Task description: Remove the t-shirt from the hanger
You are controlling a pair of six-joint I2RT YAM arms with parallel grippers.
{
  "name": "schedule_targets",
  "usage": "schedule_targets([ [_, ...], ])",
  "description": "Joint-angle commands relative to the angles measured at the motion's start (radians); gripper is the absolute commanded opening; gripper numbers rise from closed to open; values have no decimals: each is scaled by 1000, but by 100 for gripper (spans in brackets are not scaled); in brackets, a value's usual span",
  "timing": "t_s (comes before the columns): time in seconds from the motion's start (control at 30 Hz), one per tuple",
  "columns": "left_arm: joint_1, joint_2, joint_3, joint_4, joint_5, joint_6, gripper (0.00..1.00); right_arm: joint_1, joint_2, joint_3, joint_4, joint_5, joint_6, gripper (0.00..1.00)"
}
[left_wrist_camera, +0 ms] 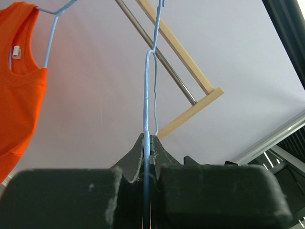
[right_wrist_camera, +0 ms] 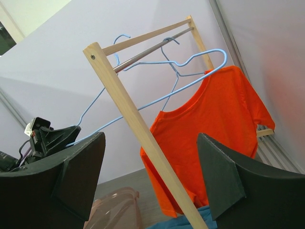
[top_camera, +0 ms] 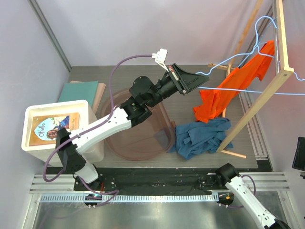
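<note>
L gripper (top_camera: 204, 80) is reached out over the middle of the table (top_camera: 119, 76), pointing twd the wooden rack (top_camera: 281, 43) on the R side. Its jaws are pinched right together on the thin blue wire of a hanger (left_wrist_camera: 146, 95). In the L wrist view the wire comes straight up out of the closed tips, w/ no gap showing.

The orange t-shirt (top_camera: 224, 95) hangs at the rack, draped down on the near side w/ its lower edge bunched low, just above the table. In the R wrist view a long blue wire runs from the L gripper up to a bare end in front of the shirt, so it's a separate, empty hanger. There's more than one blue hanger on the rod. The shirt's collar has wire thru it in the L wrist view, so it isn't off yet.

R gripper (right_wrist_camera: 151, 162) is spread wide w/ nothing btwn the fingers (right_wrist_camera: 81, 176). It's well back from the rack and tilted up at it, w/ the rack's wooden post crossing the gap in its own view. From above only the R arm (top_camera: 243, 188) near its base shows, bottom R.

A crumpled blue garment (top_camera: 200, 136) lies on the table under the orange shirt, touching the edge of a pinkish see-thru basin (top_camera: 138, 138). On the far L is a white bin (top_camera: 28, 129) w/ a book (top_camera: 50, 128) lying flat in it.
</note>
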State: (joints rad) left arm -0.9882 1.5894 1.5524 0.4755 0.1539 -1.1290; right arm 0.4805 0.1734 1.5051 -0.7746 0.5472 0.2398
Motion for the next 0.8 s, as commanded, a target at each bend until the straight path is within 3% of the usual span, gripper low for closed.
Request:
schedule_targets([
  [0.0, -3, -35, -20, 8, -60, -31, 0, 0, 3, 1, 18, -10, -13, 83],
  [0.77, -20, 12, 11, 54, 67, -68, 0, 0, 5, -16, 20, -16, -10, 83],
])
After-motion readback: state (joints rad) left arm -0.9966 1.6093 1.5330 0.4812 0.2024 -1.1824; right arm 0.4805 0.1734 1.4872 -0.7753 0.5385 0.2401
